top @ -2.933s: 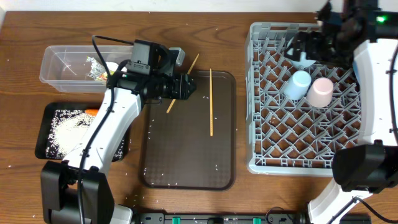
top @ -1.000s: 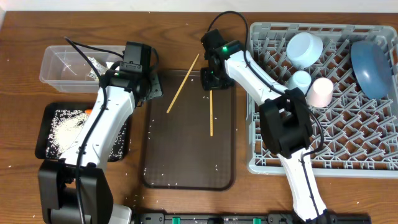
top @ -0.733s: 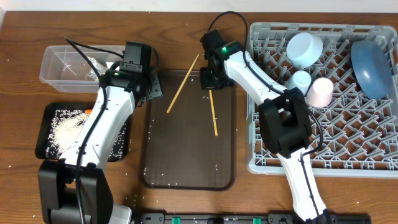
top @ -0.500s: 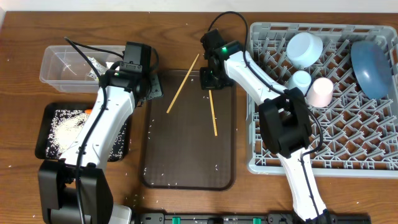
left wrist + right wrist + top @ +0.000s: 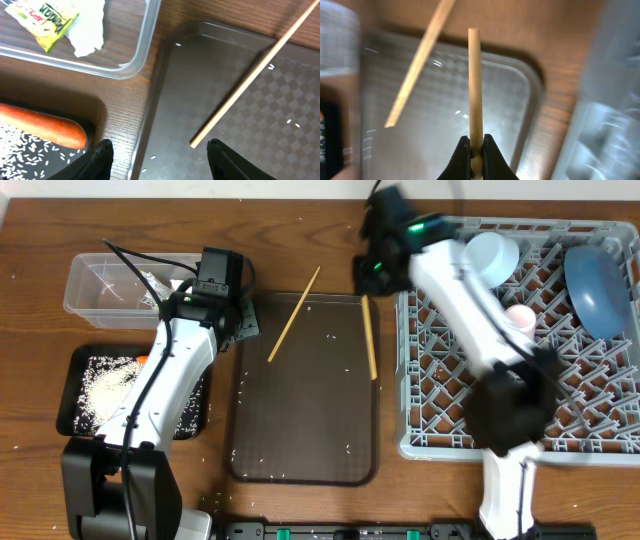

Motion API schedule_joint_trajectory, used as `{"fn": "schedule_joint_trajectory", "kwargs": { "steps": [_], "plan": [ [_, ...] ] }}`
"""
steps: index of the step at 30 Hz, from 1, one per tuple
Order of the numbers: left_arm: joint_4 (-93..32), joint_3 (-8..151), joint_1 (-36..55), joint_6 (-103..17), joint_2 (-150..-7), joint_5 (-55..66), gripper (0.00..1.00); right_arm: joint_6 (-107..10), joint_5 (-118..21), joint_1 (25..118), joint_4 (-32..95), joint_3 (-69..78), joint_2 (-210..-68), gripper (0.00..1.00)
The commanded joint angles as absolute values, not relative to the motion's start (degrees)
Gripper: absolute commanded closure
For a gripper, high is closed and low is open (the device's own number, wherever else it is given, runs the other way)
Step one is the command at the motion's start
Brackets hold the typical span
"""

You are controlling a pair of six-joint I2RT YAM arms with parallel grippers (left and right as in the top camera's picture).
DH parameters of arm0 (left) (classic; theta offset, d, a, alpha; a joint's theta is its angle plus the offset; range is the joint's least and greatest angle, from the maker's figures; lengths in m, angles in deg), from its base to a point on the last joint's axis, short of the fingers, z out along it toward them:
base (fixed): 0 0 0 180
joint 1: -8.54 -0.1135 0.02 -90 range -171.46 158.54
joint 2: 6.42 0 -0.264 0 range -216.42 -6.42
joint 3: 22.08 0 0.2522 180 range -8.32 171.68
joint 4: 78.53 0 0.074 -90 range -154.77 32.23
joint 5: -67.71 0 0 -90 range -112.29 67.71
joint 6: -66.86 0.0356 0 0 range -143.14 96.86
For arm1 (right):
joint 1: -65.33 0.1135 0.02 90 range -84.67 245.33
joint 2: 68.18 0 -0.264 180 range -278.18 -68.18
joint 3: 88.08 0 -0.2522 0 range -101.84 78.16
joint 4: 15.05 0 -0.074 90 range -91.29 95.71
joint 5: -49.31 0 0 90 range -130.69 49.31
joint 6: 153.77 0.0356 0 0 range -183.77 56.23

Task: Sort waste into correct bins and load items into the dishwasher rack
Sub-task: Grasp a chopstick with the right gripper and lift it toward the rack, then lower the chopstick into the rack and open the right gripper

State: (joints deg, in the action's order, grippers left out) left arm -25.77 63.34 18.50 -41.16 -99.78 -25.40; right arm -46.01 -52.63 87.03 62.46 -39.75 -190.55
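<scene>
My right gripper (image 5: 374,278) (image 5: 475,150) is shut on the top end of one wooden chopstick (image 5: 370,340) (image 5: 475,85). It holds the stick above the right edge of the brown tray, beside the grey dishwasher rack (image 5: 420,448). The other chopstick (image 5: 294,314) (image 5: 250,82) (image 5: 420,70) lies slanted across the tray's top left. My left gripper (image 5: 240,320) (image 5: 161,152) hangs open over the tray's left rim, holding nothing. The large blue bowl (image 5: 597,275), the small light-blue bowl (image 5: 490,255) and the pink cup (image 5: 520,315) sit in the rack. The carrot (image 5: 42,131) lies in the black tray.
The clear tub (image 5: 90,290) (image 5: 145,50) holds a yellow wrapper (image 5: 45,17) and tissue (image 5: 87,30). The black tray (image 5: 68,395) holds white rice (image 5: 105,385). Rice grains dot the brown serving tray (image 5: 300,430) (image 5: 225,115) and the table around it.
My right gripper shut on the chopstick that lay on the tray, lifted it, and swung right toward the rack. The left arm has moved left and slightly down.
</scene>
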Motion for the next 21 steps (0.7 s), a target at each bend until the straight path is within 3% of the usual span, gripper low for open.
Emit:
{"fn": "schedule_joint_trajectory", "kwargs": {
  "steps": [1,9,17,19,20,21],
  "plan": [
    [-25.60,63.39,18.48,-40.81,-98.80,-27.13,0.38,-48.87,-51.69,84.38,64.29,-40.36,-182.81,0.99],
    [-25.55,63.39,18.48,-40.81,-98.80,-27.96,0.38,-50.56,-43.89,79.51,72.49,-39.51,-181.35,0.99],
    [-25.31,63.39,18.48,-40.81,-98.80,-27.96,0.38,-52.26,-42.82,79.14,65.49,-31.14,-182.68,0.98],
    [-25.14,63.39,18.48,-40.81,-98.80,-27.96,0.38,-52.00,-42.38,79.07,63.40,-28.93,-182.68,0.92],
    [-25.09,63.39,18.48,-40.81,-98.80,-27.96,0.38,-51.96,-42.38,79.05,62.33,-28.03,-182.68,0.82],
    [-25.09,63.39,18.48,-40.81,-98.80,-27.96,0.38,-51.58,-42.38,79.00,61.41,-27.20,-182.68,0.67]
  ]
}}
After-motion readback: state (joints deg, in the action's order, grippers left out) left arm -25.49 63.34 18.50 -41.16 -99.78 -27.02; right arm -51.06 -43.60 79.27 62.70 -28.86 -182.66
